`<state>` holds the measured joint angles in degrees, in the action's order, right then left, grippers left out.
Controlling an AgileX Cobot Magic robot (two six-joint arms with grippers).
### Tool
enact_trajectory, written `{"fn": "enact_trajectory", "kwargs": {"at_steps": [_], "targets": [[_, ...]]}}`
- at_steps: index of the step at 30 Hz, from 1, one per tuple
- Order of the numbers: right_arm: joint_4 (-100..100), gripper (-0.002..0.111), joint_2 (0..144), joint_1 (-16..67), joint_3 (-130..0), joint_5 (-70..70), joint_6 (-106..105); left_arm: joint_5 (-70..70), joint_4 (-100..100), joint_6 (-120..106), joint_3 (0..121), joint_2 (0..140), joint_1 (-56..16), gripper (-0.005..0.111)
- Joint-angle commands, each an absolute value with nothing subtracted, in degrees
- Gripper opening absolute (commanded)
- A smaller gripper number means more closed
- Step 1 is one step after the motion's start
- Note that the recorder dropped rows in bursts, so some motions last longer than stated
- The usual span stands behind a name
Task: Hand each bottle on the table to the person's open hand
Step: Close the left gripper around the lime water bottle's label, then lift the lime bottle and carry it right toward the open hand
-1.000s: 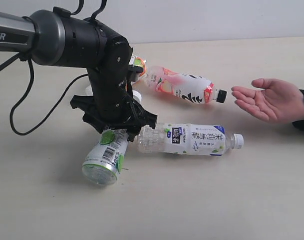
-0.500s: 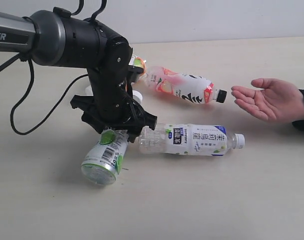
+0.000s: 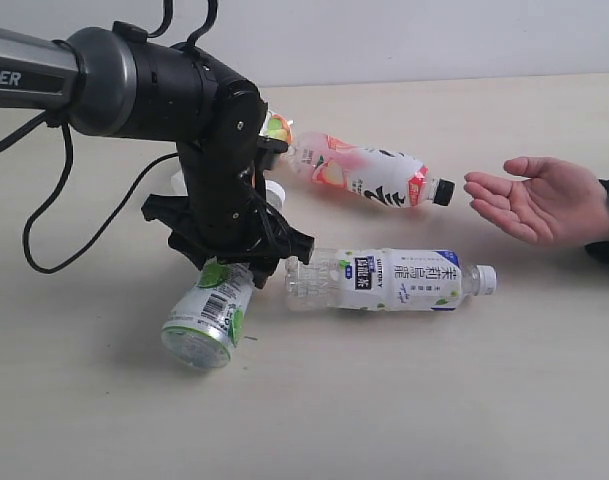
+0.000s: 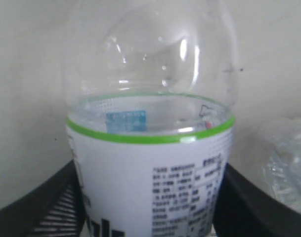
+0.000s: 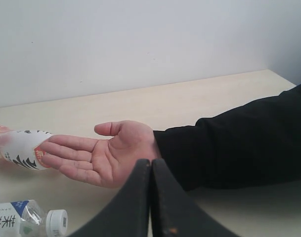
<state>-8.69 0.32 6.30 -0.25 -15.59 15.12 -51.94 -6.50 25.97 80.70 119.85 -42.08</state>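
Note:
My left gripper [image 3: 231,268] is shut on the green-lime label bottle [image 3: 208,315], whose clear base points toward the camera. In the left wrist view this bottle [image 4: 150,163] fills the gap between the black fingers [image 4: 54,207]. The white-blue label bottle [image 3: 389,281] lies on its side just right of it. Behind lies the pink-peach label bottle [image 3: 369,173], its black cap toward the person's open hand [image 3: 537,200]. The orange-patterned bottle [image 3: 277,128] peeks out behind the arm. My right gripper [image 5: 150,168] is shut and empty, close to the open hand [image 5: 98,155].
The beige table [image 3: 464,400] stretches bare toward the front and right. A black cable [image 3: 44,225] loops over the table on the left. The person's dark sleeve [image 5: 239,143] lies along the table's right side. A pale wall stands behind.
The white-blue label bottle has rolled a little to the right. My left arm and the green-lime bottle have shifted slightly. The hand has stayed in place.

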Motion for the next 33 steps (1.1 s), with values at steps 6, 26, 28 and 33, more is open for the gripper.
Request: {"fn": "enact_trajectory", "kwargs": {"at_steps": [6, 26, 28, 33], "targets": [[-8.92, 0.0, 0.0, 6.02, 0.0, -15.11, 15.15, -53.38, -9.52, 25.7, 80.6, 119.71, -42.25, 0.0], [-8.92, 0.0, 0.0, 6.02, 0.0, -15.11, 15.15, -55.73, -6.97, 25.82, 80.6, 105.87, -42.25, 0.0], [-8.92, 0.0, 0.0, 6.02, 0.0, -15.11, 15.15, -55.98, -4.91, 25.82, 81.25, 104.56, -42.41, 0.0], [-8.92, 0.0, 0.0, 6.02, 0.0, -15.11, 15.15, -56.82, -1.94, 26.1, 85.92, 103.75, -45.25, 0.0]]}}
